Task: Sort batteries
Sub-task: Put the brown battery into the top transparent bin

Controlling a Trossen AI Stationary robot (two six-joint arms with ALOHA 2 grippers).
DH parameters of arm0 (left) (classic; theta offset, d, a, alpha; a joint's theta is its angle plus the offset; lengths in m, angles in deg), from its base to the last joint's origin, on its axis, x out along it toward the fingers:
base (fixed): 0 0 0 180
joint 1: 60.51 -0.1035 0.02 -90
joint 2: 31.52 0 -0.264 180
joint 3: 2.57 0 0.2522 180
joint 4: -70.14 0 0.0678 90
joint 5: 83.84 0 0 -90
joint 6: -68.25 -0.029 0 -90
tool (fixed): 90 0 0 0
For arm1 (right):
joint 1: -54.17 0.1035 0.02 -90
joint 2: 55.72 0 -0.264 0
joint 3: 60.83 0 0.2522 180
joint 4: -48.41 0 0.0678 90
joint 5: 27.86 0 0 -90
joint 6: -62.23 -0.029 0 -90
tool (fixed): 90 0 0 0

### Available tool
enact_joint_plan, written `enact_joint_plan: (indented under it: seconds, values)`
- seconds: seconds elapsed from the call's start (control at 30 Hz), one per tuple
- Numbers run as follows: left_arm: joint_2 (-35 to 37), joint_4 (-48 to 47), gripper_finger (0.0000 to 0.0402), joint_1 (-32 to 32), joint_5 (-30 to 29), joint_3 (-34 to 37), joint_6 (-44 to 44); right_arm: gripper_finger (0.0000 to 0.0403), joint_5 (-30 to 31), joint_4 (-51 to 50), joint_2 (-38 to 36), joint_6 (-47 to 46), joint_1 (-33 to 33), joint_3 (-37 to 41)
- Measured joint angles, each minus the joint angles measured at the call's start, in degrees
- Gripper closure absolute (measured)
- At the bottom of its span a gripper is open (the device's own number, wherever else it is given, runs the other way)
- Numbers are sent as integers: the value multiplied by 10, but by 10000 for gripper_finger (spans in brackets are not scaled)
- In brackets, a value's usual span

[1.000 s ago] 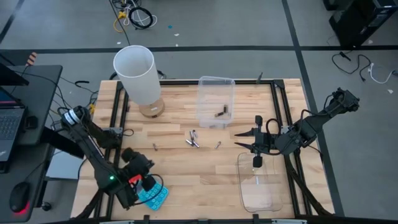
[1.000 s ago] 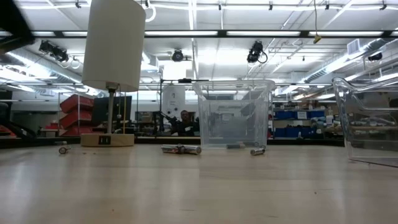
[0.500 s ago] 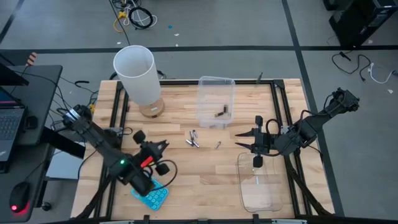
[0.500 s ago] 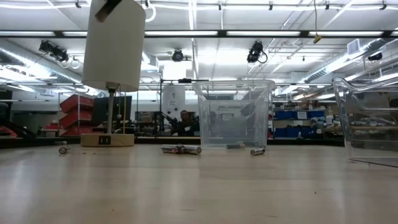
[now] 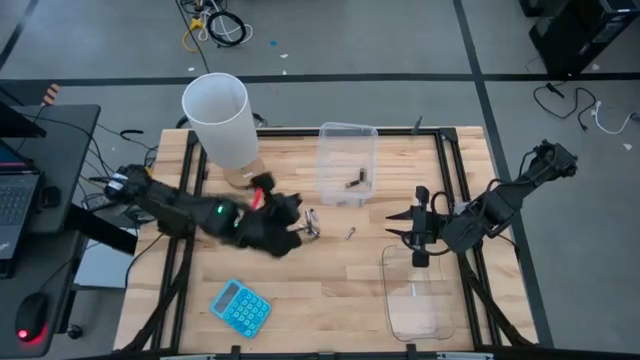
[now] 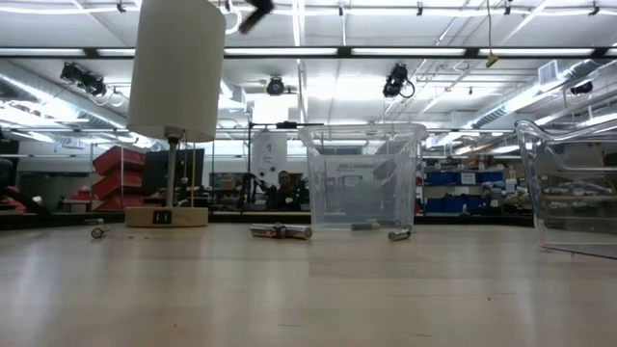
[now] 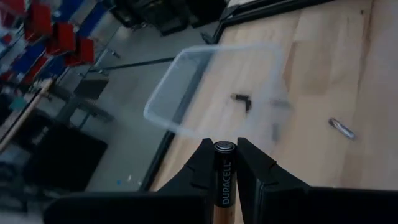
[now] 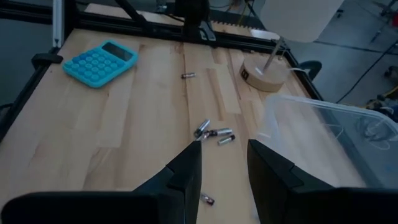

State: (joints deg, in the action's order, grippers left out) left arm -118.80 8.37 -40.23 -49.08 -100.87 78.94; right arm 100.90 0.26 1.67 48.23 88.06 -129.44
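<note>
Left claw is clamped on one cell, long axis running straight out between the fingers, cap end forward. The far tub lies just ahead of it toward far-right, with a dark cell already inside; I'd judge the drop goes there, and the left arm is much the nearer. In the high view the left claw hangs over the worktop beside the loose batteries; one more lies right of them. Right claw waits, fingers apart and empty, at the near tub's far edge. Bare wood worktop; lamp far-left, calculator near-left. Open workshop beyond.
</note>
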Motion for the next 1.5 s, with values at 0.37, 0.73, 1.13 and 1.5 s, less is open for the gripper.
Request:
enact_joint_plan:
  seconds: [0.37, 0.73, 1.13, 1.5]
  values:
    - [0, 224, 369, -201, 343, -2, -256, 288, 0, 0, -22, -4, 51, 0]
    - [-25, 366, 369, -315, 463, 54, -230, 288, 2, 2, -22, -15, 62, 0]
    - [-112, 394, 369, -310, 420, 87, -210, 288, 7, 9, -22, -15, 60, 0]
    - [-142, 394, 369, -310, 426, 87, -191, 288, 7, 14, -22, -15, 60, 0]
